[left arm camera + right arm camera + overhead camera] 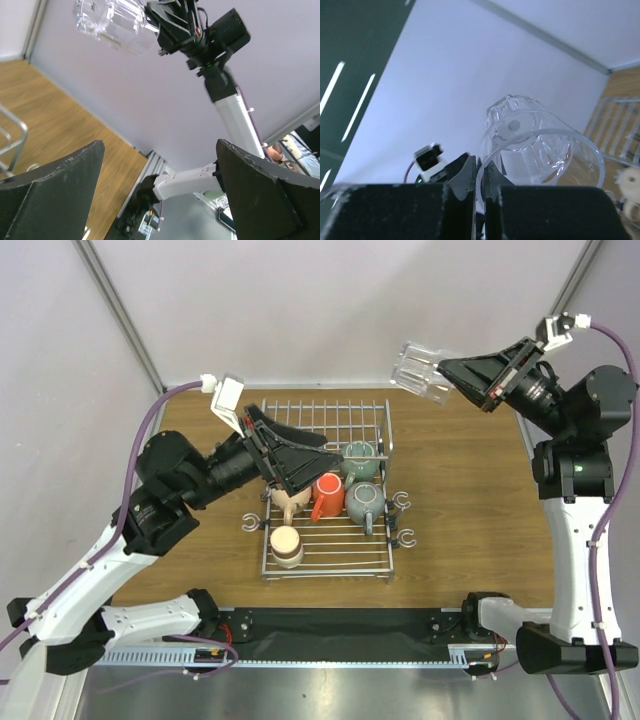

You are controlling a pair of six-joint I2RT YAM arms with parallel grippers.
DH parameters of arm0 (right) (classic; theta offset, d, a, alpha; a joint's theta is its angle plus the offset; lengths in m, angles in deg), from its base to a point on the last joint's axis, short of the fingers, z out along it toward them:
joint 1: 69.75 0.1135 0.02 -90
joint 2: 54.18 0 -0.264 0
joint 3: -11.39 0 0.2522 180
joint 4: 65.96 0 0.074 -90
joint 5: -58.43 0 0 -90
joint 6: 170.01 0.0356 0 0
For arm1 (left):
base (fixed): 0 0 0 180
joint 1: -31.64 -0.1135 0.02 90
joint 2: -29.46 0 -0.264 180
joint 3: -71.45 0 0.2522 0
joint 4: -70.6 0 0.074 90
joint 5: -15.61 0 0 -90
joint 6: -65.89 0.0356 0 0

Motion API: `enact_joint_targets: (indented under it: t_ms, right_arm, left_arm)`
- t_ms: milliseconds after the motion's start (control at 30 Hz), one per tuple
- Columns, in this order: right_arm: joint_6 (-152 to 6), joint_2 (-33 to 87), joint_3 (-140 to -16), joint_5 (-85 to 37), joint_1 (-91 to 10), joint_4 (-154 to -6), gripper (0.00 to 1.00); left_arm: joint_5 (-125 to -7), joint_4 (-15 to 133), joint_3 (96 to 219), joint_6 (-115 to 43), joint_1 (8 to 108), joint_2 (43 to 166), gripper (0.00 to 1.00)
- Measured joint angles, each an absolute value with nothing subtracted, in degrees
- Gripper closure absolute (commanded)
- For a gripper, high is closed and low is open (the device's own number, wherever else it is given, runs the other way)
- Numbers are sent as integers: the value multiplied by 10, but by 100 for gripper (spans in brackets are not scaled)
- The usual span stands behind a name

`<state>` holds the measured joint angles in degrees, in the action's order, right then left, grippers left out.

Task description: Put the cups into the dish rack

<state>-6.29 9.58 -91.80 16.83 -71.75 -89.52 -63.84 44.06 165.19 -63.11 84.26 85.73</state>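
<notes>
Pincer on the left arm (320,466) hangs spread over the middle of the rack with nothing between its fingers. In its wrist view, wall, wooden worktop and the other arm show in the gap. My read is that it is moving to take the clear glass from the right pincer.

Large silver wire dish rack (325,573) sits mid wooden worktop (460,510).
- Nearest, front left: a squat beige cup (286,545).
- Behind it, a close row: beige mug (290,502), red-orange mug (327,498), grey-green mug (365,503).
- Further back: teal-green mug (358,458).

The packing leaves the front-right slats bare, likely room for the next cup.

Farthest off, the right pincer (452,371) is pinching the clear glass cup (420,373) by its wall at the rim. The glass lies tipped on its side, high above the back right of the worktop and well apart from the rack. I judge it is held high so it will pass over the upright wires.

Hard to make out:
- The left arm covers the rack's back left and part of the beige mug, and more cups may sit under it.
- The right wrist view cuts the fingers at the frame edge.
- The glass's see-through wall blurs its outline.
</notes>
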Motion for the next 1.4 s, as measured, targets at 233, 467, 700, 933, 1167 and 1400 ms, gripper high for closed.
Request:
enact_joint_targets:
  t_ms: [233, 467, 700, 933, 1167, 1400]
  right_arm:
    - [-9, 94, -918, 209, -589, -767, 100]
    - [0, 94, -908, 215, -522, -715, 100]
    - [1, 95, -885, 219, -510, -707, 100]
    - [-1, 105, -884, 226, -478, -697, 100]
    - [-17, 114, -884, 241, -457, -704, 100]
    - [-34, 116, -884, 245, -447, -719, 100]
  left_arm:
    - [-603, 509, 1652, -630, 842, 885, 0]
    - [-621, 541, 1652, -639, 842, 911, 0]
    - [-633, 591, 1652, -647, 842, 903, 0]
    - [-633, 587, 1653, -647, 842, 904, 0]
    - [-636, 565, 1664, -647, 842, 910, 0]
    - [-637, 551, 1664, -646, 842, 908, 6]
